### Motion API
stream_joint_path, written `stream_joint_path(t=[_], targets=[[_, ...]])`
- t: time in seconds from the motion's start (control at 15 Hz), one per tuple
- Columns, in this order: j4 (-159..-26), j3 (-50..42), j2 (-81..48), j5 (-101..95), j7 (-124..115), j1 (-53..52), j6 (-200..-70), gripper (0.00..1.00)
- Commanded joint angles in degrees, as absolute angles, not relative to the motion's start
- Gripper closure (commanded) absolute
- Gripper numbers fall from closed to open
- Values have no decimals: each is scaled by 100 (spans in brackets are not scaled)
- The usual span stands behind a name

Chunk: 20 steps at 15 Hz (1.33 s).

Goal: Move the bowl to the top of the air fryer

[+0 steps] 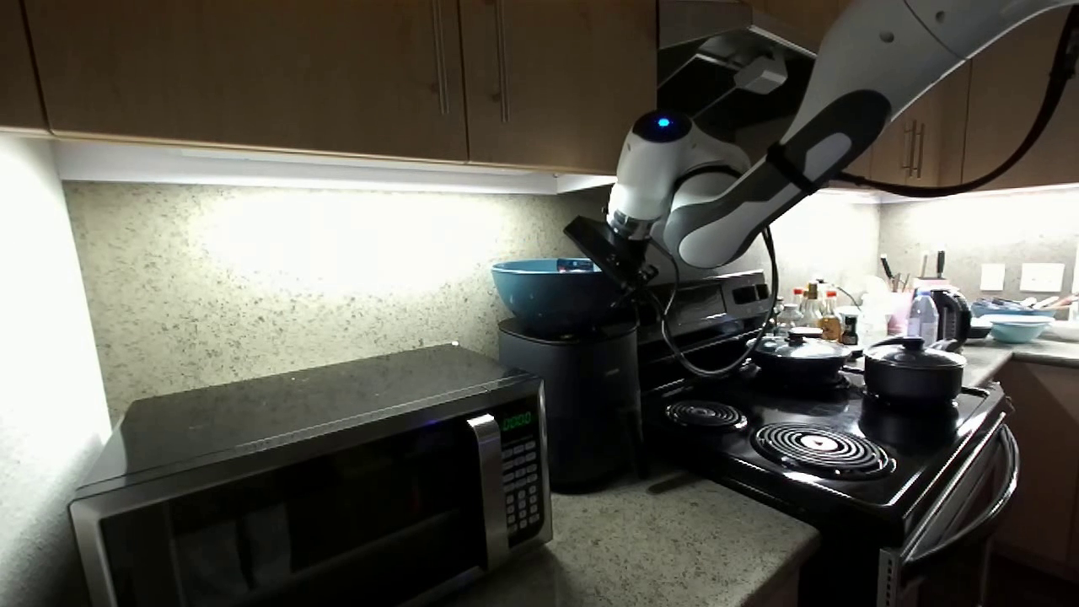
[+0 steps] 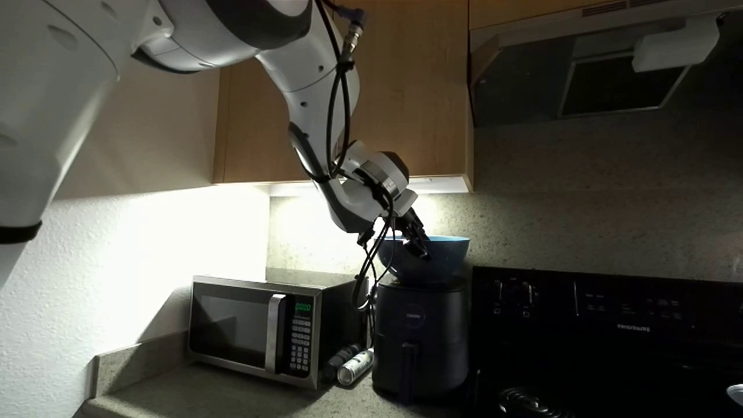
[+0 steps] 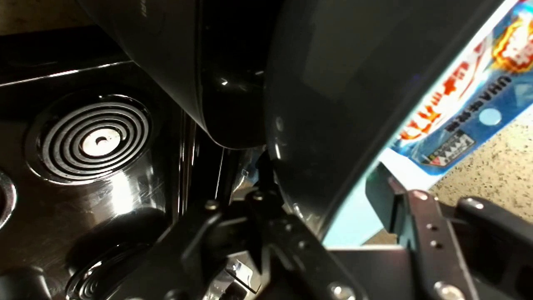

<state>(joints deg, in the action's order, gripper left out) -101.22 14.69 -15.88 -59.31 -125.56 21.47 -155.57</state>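
The blue bowl point(image 1: 548, 295) point(image 2: 450, 255) sits upright on top of the black air fryer point(image 1: 582, 413) point(image 2: 421, 342) in both exterior views. A colourful package point(image 3: 454, 112) is inside the bowl. In the wrist view the bowl's dark outer wall point(image 3: 333, 96) and light inner side fill the middle, with the air fryer point(image 3: 166, 54) at upper left. My gripper point(image 1: 630, 291) point(image 2: 419, 249) is at the bowl's stove-side rim. Its fingers point(image 3: 325, 183) are wide apart, one outside and one inside the rim, with a gap to the inner wall. The bowl's base is partly in shadow.
The microwave point(image 1: 295, 472) point(image 2: 255, 325) stands beside the air fryer, with two cans point(image 2: 355, 367) between them. The stove point(image 1: 809, 451) has a lidded pot point(image 1: 915, 371) and a lidded pan point(image 1: 797, 358). Cabinets point(image 1: 253, 76) and the range hood point(image 2: 609, 69) hang above.
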Motion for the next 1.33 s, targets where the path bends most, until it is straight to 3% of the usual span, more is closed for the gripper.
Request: stream_joint_path(t=[0.0, 0.07, 0.2, 0.53, 1.0, 1.27], targets=[[-10107, 1430, -1422, -6014, -12898, 2109, -15557, 10], [-10143, 1434, -1351, -6000, -12939, 2122, -15580, 2], [-10270, 1410, -1133, -6067, -13132, 2141, -15670, 0], [-10702, 1467, -515, -5763, -13068, 2254, -15708, 0], [-12007, 1389, 580, -3886, -11696, 2405, -15756, 0], [-12811, 366, 1243, -2774, -10364, 1433, -15630, 0]])
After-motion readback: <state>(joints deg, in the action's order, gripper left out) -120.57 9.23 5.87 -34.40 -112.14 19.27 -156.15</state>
